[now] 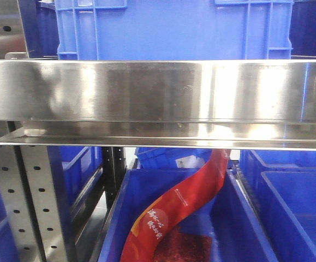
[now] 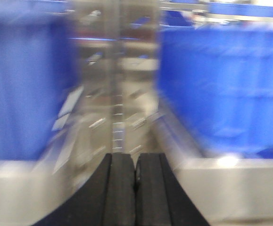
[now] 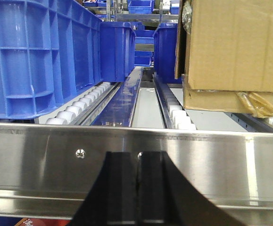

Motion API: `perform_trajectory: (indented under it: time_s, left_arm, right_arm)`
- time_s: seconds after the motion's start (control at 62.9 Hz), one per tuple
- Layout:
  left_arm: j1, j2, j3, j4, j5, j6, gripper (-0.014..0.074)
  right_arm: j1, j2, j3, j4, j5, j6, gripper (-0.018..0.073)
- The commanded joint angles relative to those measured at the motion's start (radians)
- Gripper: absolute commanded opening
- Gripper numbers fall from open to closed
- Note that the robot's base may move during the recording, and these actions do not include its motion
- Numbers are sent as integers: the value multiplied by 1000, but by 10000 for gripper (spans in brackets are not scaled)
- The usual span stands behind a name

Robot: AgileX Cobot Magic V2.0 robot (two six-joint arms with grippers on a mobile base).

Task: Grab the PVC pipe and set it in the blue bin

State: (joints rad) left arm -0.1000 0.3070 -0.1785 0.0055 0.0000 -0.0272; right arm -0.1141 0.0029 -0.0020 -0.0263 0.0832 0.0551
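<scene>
Blue bin [image 1: 185,218], steel rail [image 1: 158,90] (red pouch [image 1: 185,204] inside)

Steel flow-rack shelving in a storeroom

A brushed steel rail [image 1: 158,90] spans the front view and catches bright glare. Below it at left stands a perforated upright [image 1: 35,204]. Behind the same kind of rail in the right wrist view, white roller tracks [image 3: 82,104] run back beside a central steel channel [image 3: 145,106] toward more shelving.
</scene>
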Motion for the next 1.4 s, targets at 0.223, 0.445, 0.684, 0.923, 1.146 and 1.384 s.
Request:
perform_trajectory:
  time_s: [0.223,0.445,0.684,0.923,1.146,1.384]
  left_arm:
    - [59,-289,179,7,0,-1,-111]
    - [59,-307,179,7,92,-1,-111]
    - [59,-307,179,7,49,-1,-111]
    - [59,-307,179,7,39,-1,-111]
    - [59,-307,179,7,39,-1,-111]
    - [59,-307,179,7,39,-1,-111]
  right_arm:
    - [-4,-3,2,-3,-16,-5,-169]
    - [-4,-3,2,-3,-16,-5,-169]
    - [-4,-3,2,-3,-16,-5,-169]
    - [-4,-3,2,-3,-16,-5,-169]
    - [-4,-3,2,-3,-16,-5,-169]
    - [-4,-3,2,-3,-16,-5,-169]
